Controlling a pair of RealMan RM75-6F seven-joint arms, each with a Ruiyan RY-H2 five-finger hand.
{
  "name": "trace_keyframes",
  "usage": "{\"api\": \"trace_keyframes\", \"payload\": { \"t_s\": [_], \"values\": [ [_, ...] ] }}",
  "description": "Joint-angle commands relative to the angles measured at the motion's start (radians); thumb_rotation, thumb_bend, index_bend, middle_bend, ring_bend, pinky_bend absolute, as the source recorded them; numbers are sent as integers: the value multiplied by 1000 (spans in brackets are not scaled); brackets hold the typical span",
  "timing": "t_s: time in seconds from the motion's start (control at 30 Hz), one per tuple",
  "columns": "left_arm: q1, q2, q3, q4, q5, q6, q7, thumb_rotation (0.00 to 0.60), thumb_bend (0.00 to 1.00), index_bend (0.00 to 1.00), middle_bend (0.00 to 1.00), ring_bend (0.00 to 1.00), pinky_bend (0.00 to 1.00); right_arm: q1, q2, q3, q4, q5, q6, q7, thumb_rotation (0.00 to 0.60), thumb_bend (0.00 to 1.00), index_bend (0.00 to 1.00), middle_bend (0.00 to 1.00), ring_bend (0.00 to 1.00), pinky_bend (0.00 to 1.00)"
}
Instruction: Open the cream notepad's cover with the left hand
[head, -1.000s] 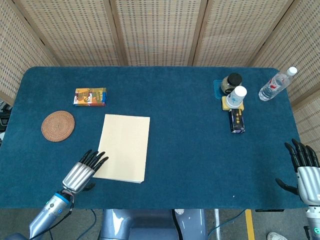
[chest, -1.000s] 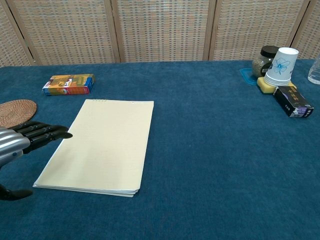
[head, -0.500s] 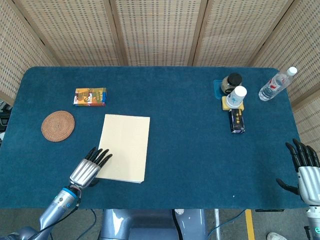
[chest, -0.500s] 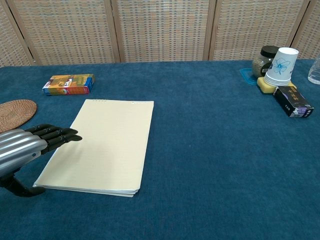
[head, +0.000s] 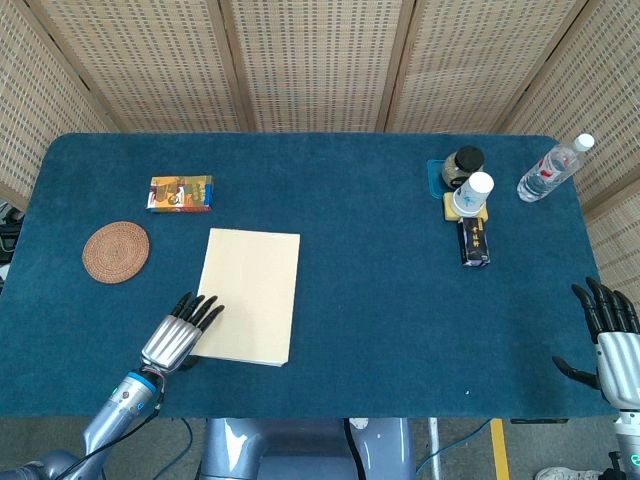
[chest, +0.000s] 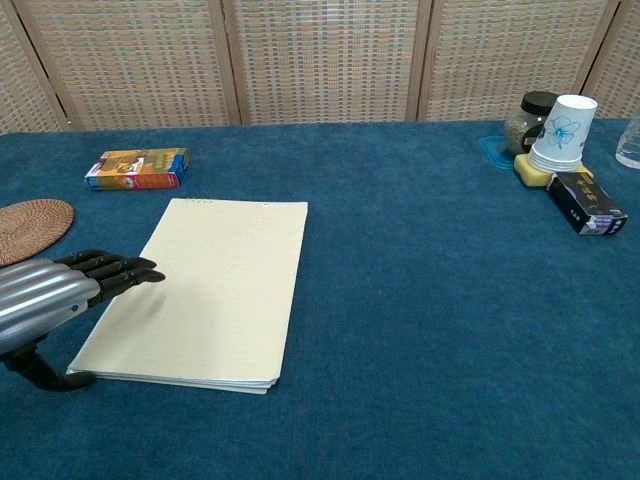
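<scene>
The cream notepad (head: 249, 296) (chest: 203, 290) lies flat and closed on the blue table, left of centre. My left hand (head: 180, 334) (chest: 55, 300) is at the pad's near left corner, fingers stretched out over the left edge, thumb (chest: 45, 372) down beside the corner. It holds nothing. My right hand (head: 612, 340) hovers open at the table's near right edge, far from the pad; the chest view does not show it.
A round woven coaster (head: 115, 251) and a colourful small box (head: 180, 192) lie left of and behind the pad. At the back right stand a paper cup (head: 472, 193), a dark jar (head: 462, 163), a black box (head: 475, 242) and a water bottle (head: 553, 169).
My left hand has moved right toward the pad's near left corner and its fingertips now reach over the edge. The pad and right hand have not moved.
</scene>
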Motion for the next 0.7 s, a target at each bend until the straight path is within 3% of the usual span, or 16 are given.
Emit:
{"api": "trace_keyframes", "payload": {
  "t_s": [0.03,0.13,0.4,0.7],
  "values": [
    [-4,-1,-1,0,-7,-3,-1,600,343,0,0,0,0,0,0,0,0,0,-1,1,600,0,0,0,0,0],
    [-9,2,1,-1,-15,-11,-4,600,392,0,0,0,0,1,0,-1,0,0,-3,0,600,0,0,0,0,0],
    [-22,1,-6,-4,-34,-12,7,600,396,0,0,0,0,1,0,-1,-1,1,-3,-1,600,0,0,0,0,0],
    [-64,-6,-60,5,-76,-28,-30,600,397,0,0,0,0,2,1,-2,-1,1,-6,4,600,0,0,0,0,0]
  ]
}}
